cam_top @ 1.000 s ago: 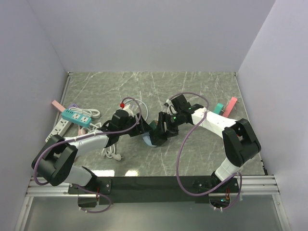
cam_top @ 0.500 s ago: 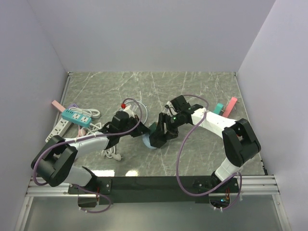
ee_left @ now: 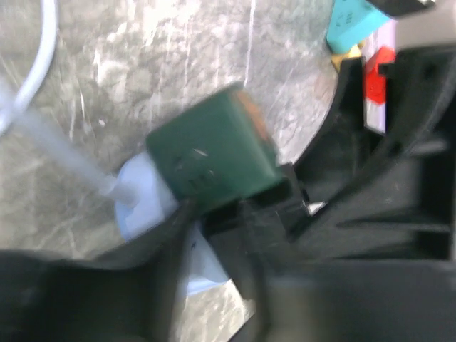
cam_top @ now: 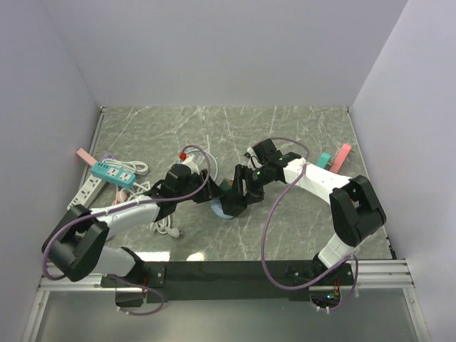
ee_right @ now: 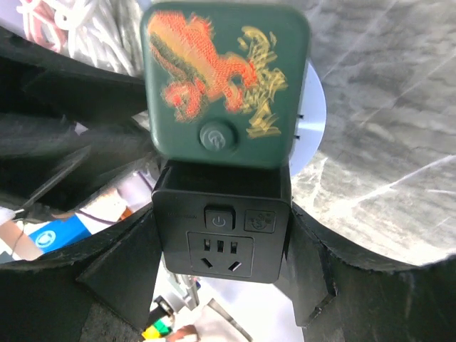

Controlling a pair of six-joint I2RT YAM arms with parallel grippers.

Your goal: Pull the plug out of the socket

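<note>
A dark green cube socket (ee_right: 224, 85) with a dragon picture sits on top of a black socket block (ee_right: 226, 231). My right gripper (ee_right: 226, 278) is shut on the black block, one finger on each side. A white and pale blue plug (ee_left: 142, 196) with a white cable (ee_left: 60, 153) butts against the green cube's (ee_left: 210, 153) side. My left gripper (ee_left: 214, 285) is partly open at that plug, though the view is blurred. In the top view both grippers, left (cam_top: 206, 194) and right (cam_top: 241, 194), meet at table centre over the plug (cam_top: 222, 209).
A teal power strip (cam_top: 114, 172), a white strip (cam_top: 84, 191) and a pink one (cam_top: 85, 155) lie at the far left. Loose white cable (cam_top: 165, 225) lies near the left arm. Teal (cam_top: 324, 159) and pink (cam_top: 343, 155) pieces lie at the right wall.
Both grippers have shifted only slightly around the table centre. The plug and green socket stay pressed together between them.
</note>
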